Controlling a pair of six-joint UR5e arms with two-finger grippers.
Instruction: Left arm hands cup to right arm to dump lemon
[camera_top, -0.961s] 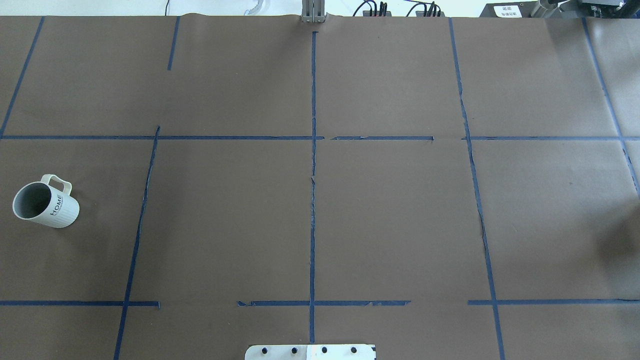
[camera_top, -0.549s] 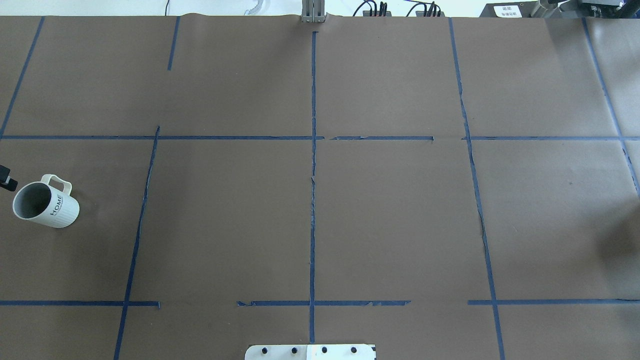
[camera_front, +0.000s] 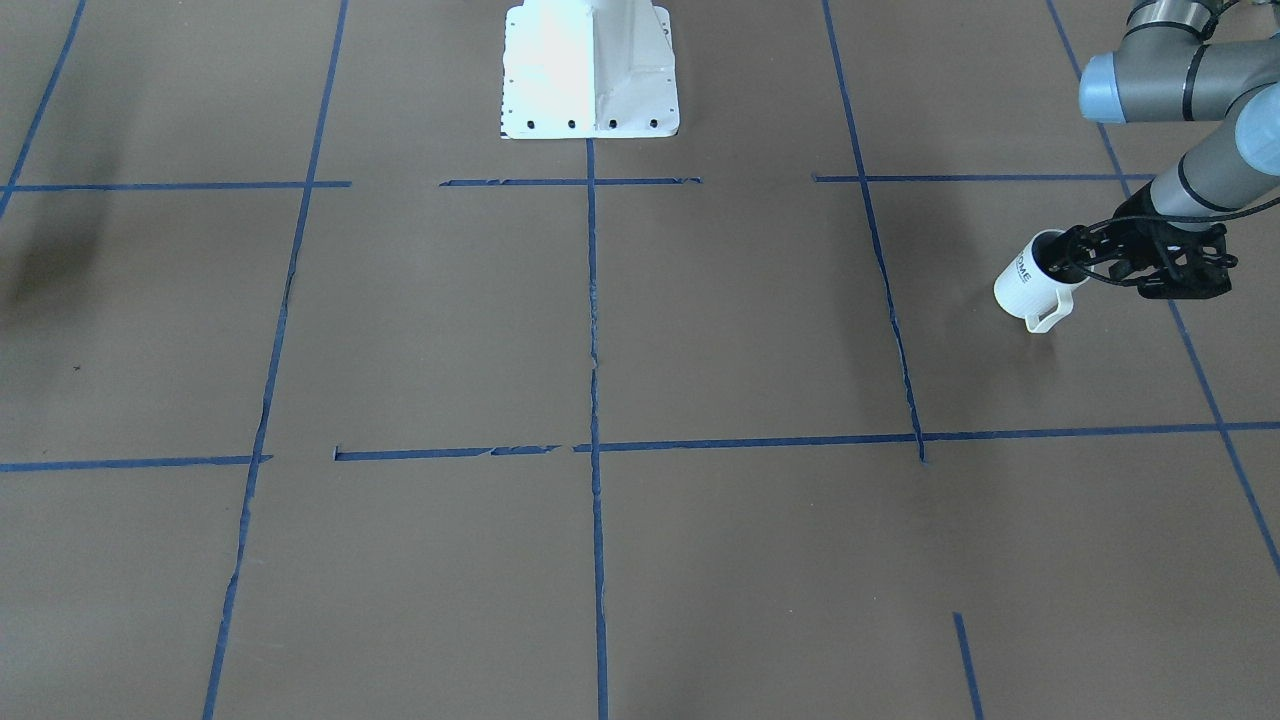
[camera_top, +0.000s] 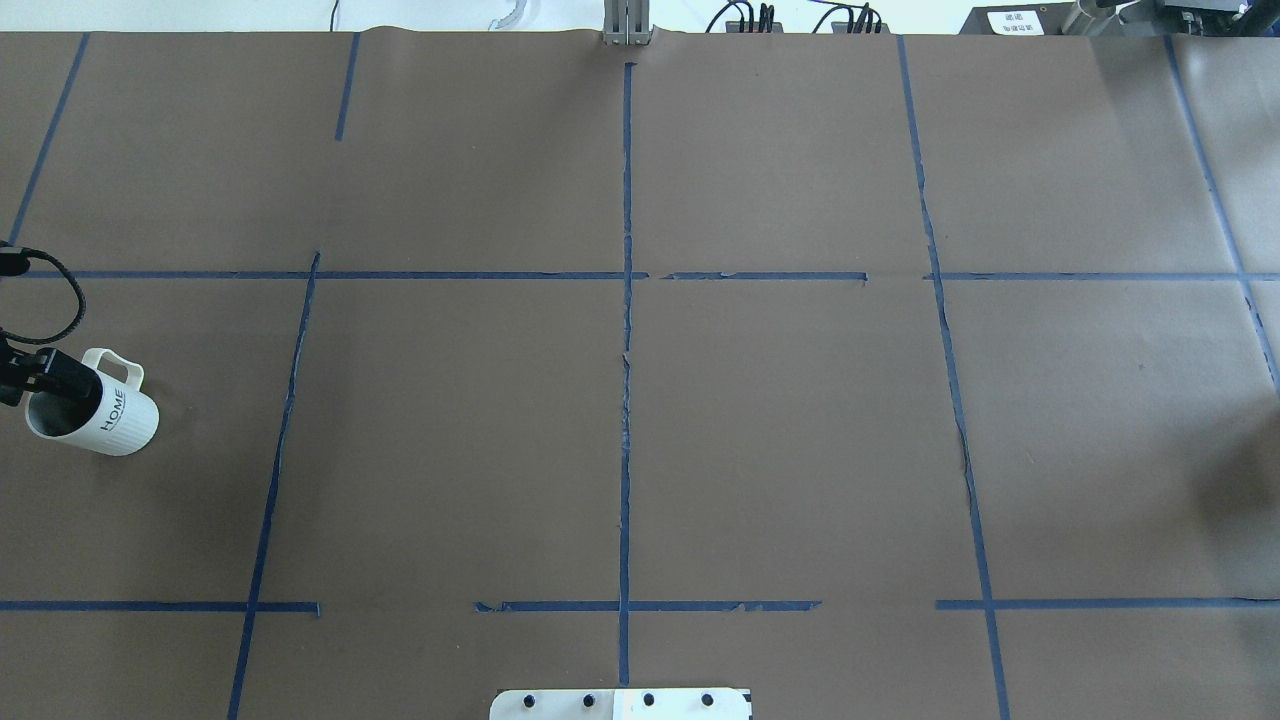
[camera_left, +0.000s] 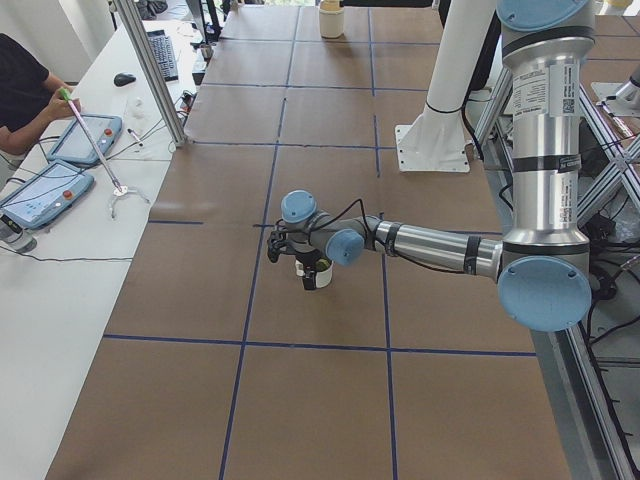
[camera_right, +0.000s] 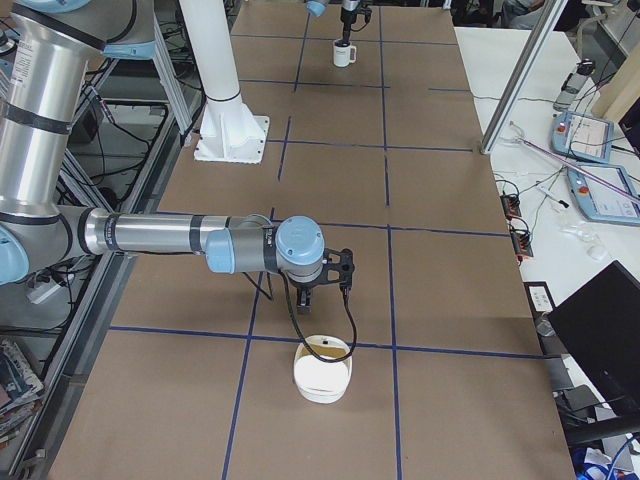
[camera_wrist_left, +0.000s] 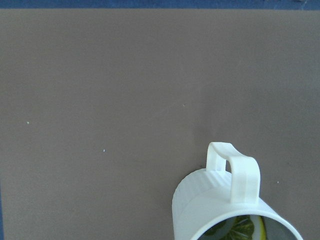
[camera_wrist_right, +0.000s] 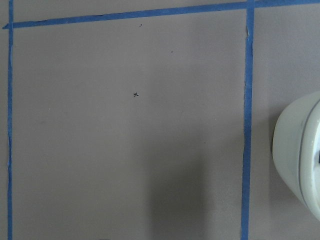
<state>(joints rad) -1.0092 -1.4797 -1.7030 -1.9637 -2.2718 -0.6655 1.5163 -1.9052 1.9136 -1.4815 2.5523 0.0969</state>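
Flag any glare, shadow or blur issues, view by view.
Exterior front-facing: white robot base blown out; soft dark shadow at view's left. Overhead exterior: faint shadow at right edge. Left wrist-mounted: cup close, slightly soft, cropped. Right wrist-mounted: white bowl blurred at frame edge.

Brown table gridded with blue tape
White bowl just beside a tape line; a person at a side desk with tablets

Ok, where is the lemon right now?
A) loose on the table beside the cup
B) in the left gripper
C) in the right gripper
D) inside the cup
D: the left wrist view looks down into the cup and shows the lemon inside it.
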